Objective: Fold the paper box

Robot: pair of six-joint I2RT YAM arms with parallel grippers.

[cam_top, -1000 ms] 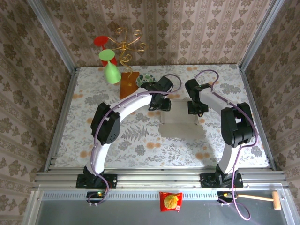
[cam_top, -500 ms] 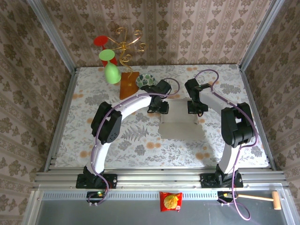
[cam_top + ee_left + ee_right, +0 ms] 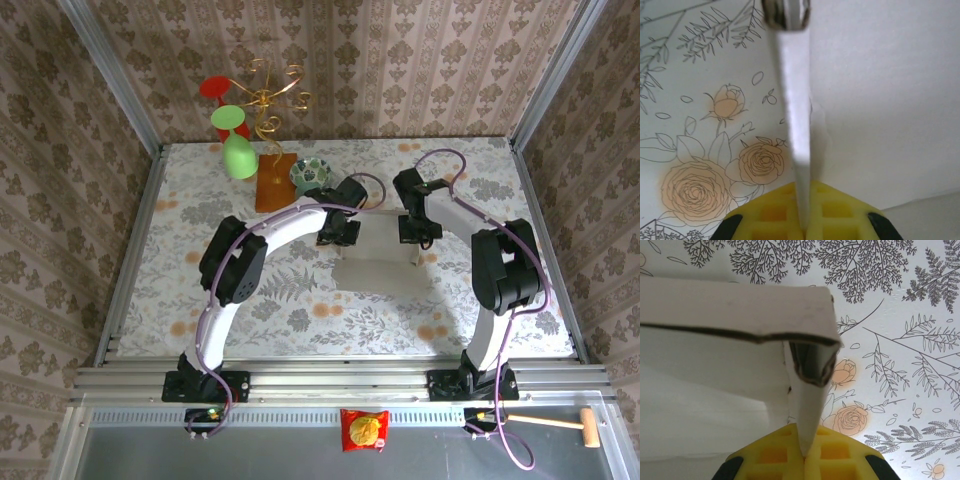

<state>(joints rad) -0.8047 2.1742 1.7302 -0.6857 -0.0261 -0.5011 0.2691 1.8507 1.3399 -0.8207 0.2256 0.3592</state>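
Both tools are clenching upright flaps (image 3: 810,405) of the paper box (image 3: 385,265), lying mid counter (image 3: 280,300): my left tool (image 3: 340,233), right tool (image 3: 416,233). I'm aiming at lifting evenly w/ matched pull, so creases aren't skewing.

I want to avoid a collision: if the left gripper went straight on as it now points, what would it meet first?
The paper box: the left gripper is shut on its flap. Beyond that, probably the floral table cover; depth unclear.

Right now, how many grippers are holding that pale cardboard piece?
2. The left gripper pinches the left flap of the paper box; the right gripper pinches the right flap.
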